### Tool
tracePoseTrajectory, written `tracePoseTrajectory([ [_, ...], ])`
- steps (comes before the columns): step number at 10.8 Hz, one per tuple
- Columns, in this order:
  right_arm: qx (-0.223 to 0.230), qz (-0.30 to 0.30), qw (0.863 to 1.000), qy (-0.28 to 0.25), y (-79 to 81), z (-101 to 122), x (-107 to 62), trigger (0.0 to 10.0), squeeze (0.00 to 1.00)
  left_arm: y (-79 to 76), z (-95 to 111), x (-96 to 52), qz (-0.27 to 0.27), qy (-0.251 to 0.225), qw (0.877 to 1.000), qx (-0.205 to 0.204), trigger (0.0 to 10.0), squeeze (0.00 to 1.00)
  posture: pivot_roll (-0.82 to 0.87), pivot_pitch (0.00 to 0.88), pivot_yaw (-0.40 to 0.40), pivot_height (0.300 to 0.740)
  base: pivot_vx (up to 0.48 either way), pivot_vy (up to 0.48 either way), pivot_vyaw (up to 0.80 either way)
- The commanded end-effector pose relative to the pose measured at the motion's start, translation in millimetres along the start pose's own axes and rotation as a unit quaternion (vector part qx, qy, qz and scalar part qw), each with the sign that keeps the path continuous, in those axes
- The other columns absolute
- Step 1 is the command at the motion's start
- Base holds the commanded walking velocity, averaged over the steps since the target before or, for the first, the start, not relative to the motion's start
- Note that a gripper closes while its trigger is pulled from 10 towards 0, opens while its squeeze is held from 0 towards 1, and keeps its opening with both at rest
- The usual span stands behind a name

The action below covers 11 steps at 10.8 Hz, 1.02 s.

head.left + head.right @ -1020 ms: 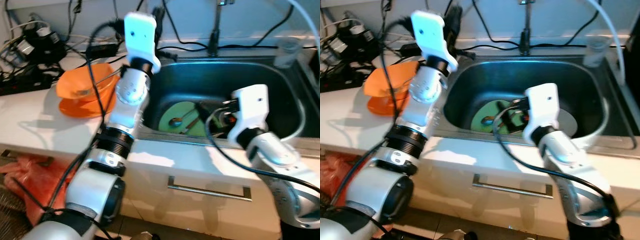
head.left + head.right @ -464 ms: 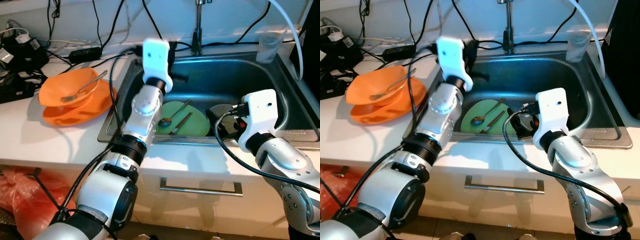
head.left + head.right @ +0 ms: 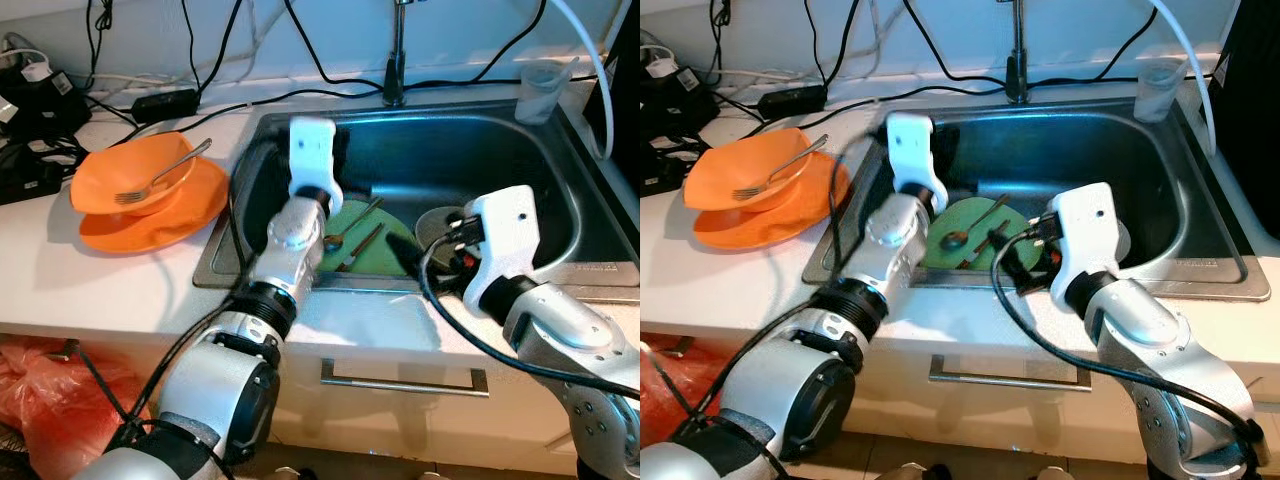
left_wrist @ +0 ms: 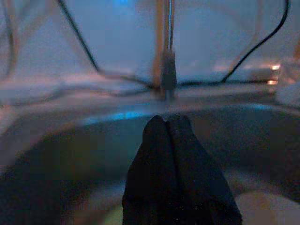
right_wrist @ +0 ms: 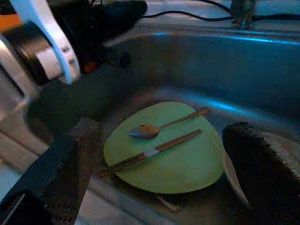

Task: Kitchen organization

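Two grippers over the sink point(image 3: 560, 200), dishes waiting in the basin.

We see a green plate point(image 5: 187, 159) on the sink floor with a spoon point(image 5: 161, 126) and chopsticks point(image 5: 150, 152) lying across it; orange bowls point(image 3: 140, 190) holding a fork point(image 3: 165, 170) sit on the counter just beside the sink. Our right gripper point(image 5: 159, 183) hangs above the plate, fingers spread wide; our left gripper point(image 4: 173, 136) is pressed together, empty, facing the tap point(image 4: 164, 51). We judge a careless grab could send the loose cutlery sliding off.

The plate point(image 5: 180, 157) in the steel-grey sink point(image 3: 560, 190) was pale green. The bowl point(image 3: 130, 180) was bright orange on a white tabletop point(image 3: 80, 280).
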State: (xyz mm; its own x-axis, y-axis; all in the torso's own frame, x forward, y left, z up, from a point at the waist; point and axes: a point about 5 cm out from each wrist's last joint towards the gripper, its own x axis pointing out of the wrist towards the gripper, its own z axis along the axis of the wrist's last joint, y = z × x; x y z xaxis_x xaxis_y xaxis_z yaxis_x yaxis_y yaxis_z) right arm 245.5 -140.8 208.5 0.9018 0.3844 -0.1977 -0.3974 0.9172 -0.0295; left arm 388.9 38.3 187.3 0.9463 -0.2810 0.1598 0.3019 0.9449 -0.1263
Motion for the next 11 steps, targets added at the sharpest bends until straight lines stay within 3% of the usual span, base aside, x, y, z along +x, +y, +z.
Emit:
tracePoseTrajectory([
  [1, -0.001, 0.02, 1.0, 0.004, 7.4, -0.4, -2.4, 10.0, 0.0, 2.4, -5.7, -0.5, 0.007, 0.021, 0.999, -0.023, 0.0, 0.0, -0.23, 0.112, 0.154, 0.74, 0.0, 0.0, 0.0],
  [2, -0.001, 0.021, 1.0, 0.016, 7.8, -2.5, -2.5, 10.0, 0.0, 3.1, -11.9, -1.6, 0.017, 0.04, 0.998, -0.041, 0.0, 0.0, -0.23, 0.112, 0.154, 0.74, 0.0, 0.0, 0.0],
  [7, -0.014, 0.03, 0.999, 0.025, 6.0, -1.6, 3.8, 10.0, 0.0, 0.9, -15.8, -1.9, 0.012, 0.052, 0.998, -0.046, 0.0, 0.0, -0.23, 0.115, 0.149, 0.74, 0.0, 0.0, 0.0],
  [11, -0.049, 0.039, 0.998, 0.03, -8.5, 5.6, 19.0, 10.0, 0.0, 3.0, -17.1, -1.7, 0.018, 0.06, 0.997, -0.053, 0.2, 0.0, -0.23, 0.12, 0.142, 0.74, 0.0, 0.0, 0.0],
])
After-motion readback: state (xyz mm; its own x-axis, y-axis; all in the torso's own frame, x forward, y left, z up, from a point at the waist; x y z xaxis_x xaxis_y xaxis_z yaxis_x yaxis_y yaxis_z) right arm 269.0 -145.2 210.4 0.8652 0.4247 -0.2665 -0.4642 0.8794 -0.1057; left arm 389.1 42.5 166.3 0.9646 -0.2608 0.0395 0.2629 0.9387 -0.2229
